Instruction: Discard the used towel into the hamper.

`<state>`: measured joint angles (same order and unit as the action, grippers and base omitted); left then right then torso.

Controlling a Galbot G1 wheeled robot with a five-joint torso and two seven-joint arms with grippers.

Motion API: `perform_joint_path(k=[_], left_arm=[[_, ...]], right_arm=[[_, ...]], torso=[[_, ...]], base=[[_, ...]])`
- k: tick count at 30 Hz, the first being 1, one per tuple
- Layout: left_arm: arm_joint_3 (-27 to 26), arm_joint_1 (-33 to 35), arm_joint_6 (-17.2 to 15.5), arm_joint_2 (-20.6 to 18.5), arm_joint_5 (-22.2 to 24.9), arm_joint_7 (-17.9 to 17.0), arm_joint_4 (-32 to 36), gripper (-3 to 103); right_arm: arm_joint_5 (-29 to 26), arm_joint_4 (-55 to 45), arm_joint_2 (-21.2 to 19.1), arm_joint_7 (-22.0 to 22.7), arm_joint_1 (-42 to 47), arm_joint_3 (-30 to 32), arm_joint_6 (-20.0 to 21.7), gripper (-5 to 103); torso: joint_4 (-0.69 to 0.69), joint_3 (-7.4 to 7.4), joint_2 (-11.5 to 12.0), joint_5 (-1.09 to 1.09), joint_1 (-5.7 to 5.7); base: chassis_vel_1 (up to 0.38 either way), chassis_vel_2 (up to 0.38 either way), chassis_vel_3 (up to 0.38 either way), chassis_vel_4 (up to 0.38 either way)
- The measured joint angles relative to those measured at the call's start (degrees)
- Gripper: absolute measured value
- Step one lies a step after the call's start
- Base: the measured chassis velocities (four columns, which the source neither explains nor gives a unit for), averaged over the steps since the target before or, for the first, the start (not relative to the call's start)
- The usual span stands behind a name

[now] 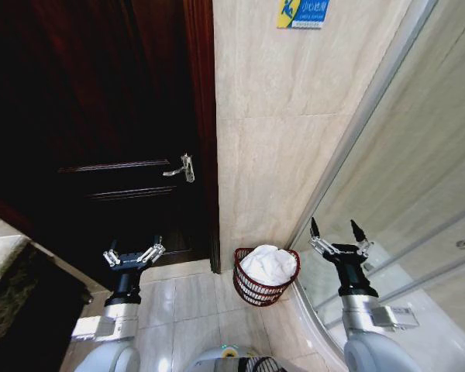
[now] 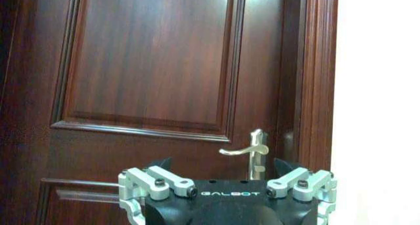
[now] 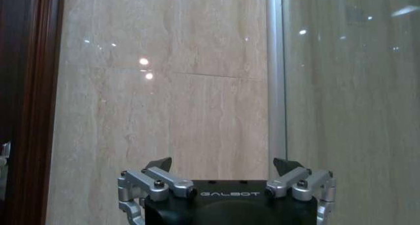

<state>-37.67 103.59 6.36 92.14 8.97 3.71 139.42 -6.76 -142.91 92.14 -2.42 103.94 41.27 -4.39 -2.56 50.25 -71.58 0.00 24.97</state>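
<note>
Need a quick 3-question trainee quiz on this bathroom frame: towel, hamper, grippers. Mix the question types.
1. True or false: the towel already lies in the hamper.
2. The hamper stands on the floor between: A) door and glass panel; B) sink and toilet; C) two cabinets.
3. Fill in: the left gripper and the right gripper are both ____ and hold nothing.

Key: 1 true; 2 A; 3 open.

Left gripper [image 1: 133, 253] raised at left, fingers [image 1: 109, 256] spread wide, nothing between them. Right gripper [image 1: 337, 230] raised at right, slightly higher, fingers [image 1: 315, 229] spread wide, likewise unloaded. Both forearms roughly level, wrists straight.
</note>
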Motion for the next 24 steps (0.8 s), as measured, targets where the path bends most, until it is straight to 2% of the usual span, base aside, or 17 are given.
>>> perform_joint_path(k=[7, 16, 24], left_arm=[[0.0, 0.0, 0.0, 0.0, 0.0, 0.0, 0.0, 100], [0.0, 0.0, 0.0, 0.0, 0.0, 0.0, 0.0, 100], [0.0, 0.0, 0.0, 0.0, 0.0, 0.0, 0.0, 100]], right_arm=[[0.0, 0.0, 0.0, 0.0, 0.0, 0.0, 0.0, 100], [0.0, 0.0, 0.0, 0.0, 0.0, 0.0, 0.0, 100], [0.0, 0.0, 0.0, 0.0, 0.0, 0.0, 0.0, 100]], torso=[[0.01, 0.0, 0.0, 0.01, 0.0], [0.0, 0.0, 0.0, -0.02, 0.0], [0.0, 0.0, 0.0, 0.01, 0.0]], base=[[0.014, 0.02, -0.004, -0.004], [0.114, 0.094, -0.042, -0.04], [0.0, -0.001, 0.014, 0.008]])
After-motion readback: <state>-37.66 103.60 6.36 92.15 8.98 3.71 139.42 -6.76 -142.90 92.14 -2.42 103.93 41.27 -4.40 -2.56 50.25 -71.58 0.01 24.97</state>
